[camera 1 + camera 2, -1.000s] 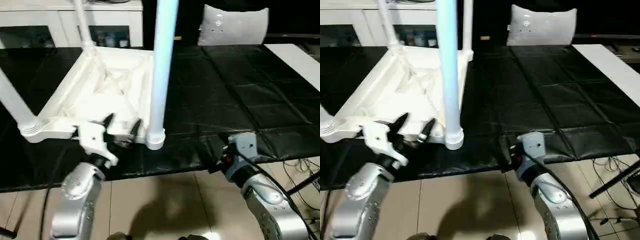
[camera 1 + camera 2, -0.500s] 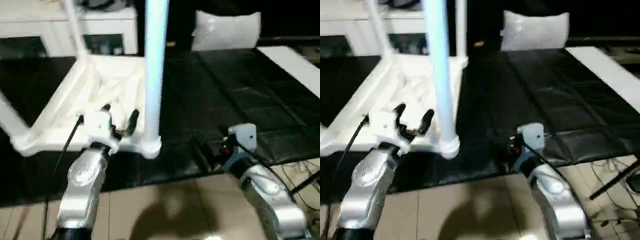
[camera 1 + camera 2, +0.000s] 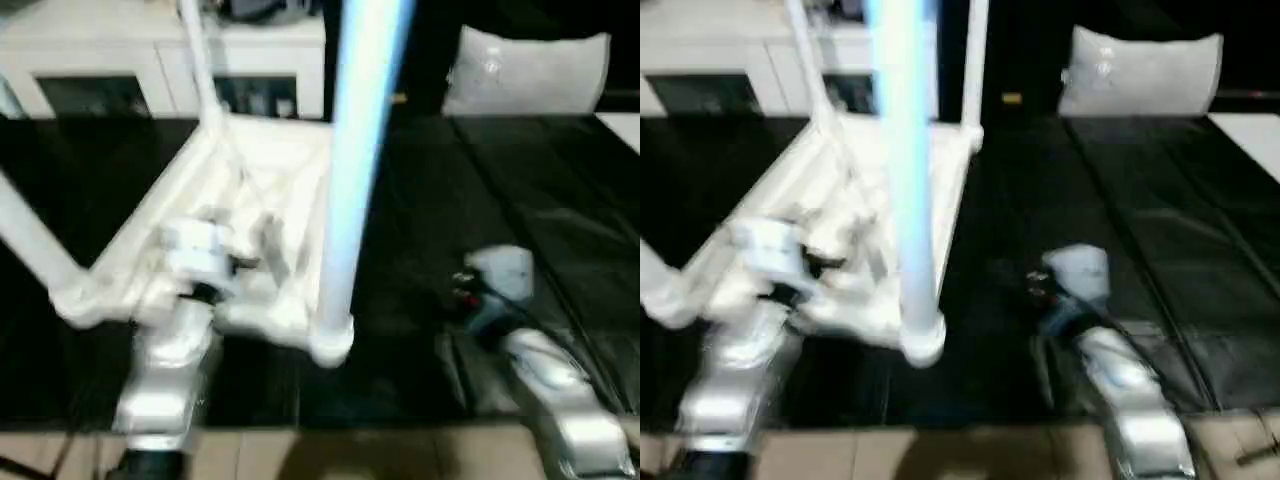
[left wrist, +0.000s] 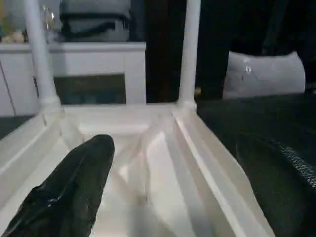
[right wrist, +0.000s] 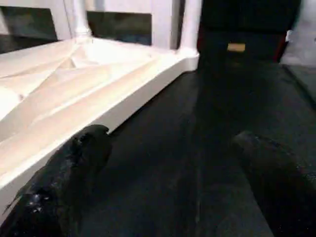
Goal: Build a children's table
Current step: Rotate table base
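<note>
the children's table (image 3: 240, 190) is seen upside down on the black padded surface (image 3: 500, 190), its ribbed underside turned upward. legs are seen standing up from its corner sockets: the nearest leg (image 3: 355, 170) rises from the near corner on the robot's right side, another leg (image 3: 30, 240) slants up from the near corner on the left, and two more legs (image 4: 190, 49) stand at the far corners.

the left claw (image 3: 235, 245) is held over the near edge of the upturned top, between the two near legs. in the left wrist view one black finger (image 4: 69, 192) is seen above the ribbed underside; this claw is spread well apart.

the right claw (image 5: 168, 182) is placed low over the black surface, just beside the long edge of the top and not touching it. its two fingers (image 5: 64, 177) are spread well apart, with nothing between them.

a white cabinet (image 3: 150, 70) with dark glass doors is seen behind the surface, and a pale cushion (image 3: 525, 70) is seen at the far right. tiled floor (image 3: 940, 455) is seen below the near edge of the surface.
</note>
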